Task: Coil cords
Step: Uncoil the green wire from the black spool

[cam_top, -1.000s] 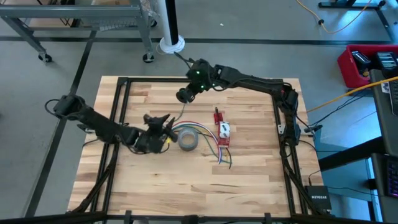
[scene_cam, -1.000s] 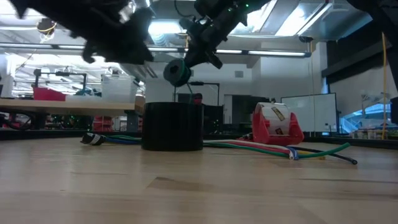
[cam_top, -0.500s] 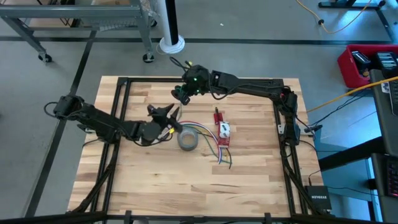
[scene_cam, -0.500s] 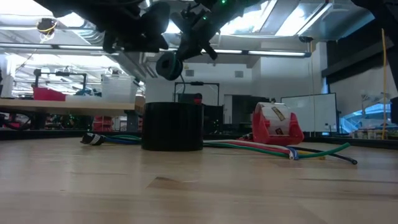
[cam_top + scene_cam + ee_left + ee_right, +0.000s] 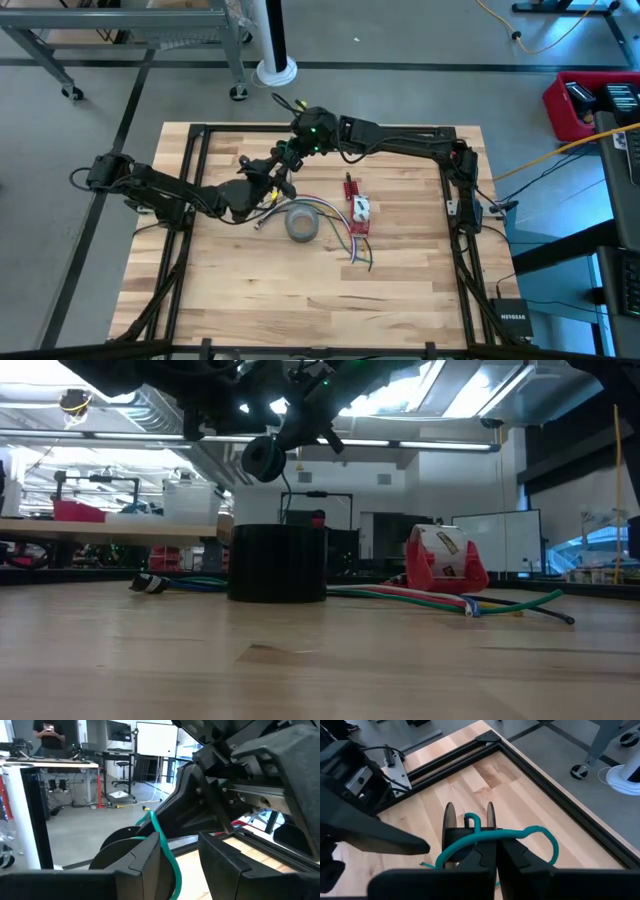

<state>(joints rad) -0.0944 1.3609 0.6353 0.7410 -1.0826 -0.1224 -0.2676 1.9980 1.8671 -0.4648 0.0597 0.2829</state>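
Observation:
The green cord is partly wound on a small dark spool, smaller than the grey tape roll. My right gripper is shut on it, high above the table near the far middle. My left gripper is open just left of it. In the left wrist view its fingers stand on either side of a free green strand. I cannot tell whether they touch it. More coloured cords lie on the table by the roll. My right gripper holds the cord at its spool, just beyond the shut fingertips; the fingers themselves hide the exact place of contact. A green loop lies across the fingertips. The spool hangs clear of the table, on edge.
A red tape dispenser stands right of the grey roll, which shows dark in the low view. Loose coloured cords run across the table beside it. A dark frame borders the tabletop.
My left gripper has risen from beside the tape roll and gone toward the table's far edge, up to my right gripper. My right gripper has carried the spool a little toward the table's left and slightly up.

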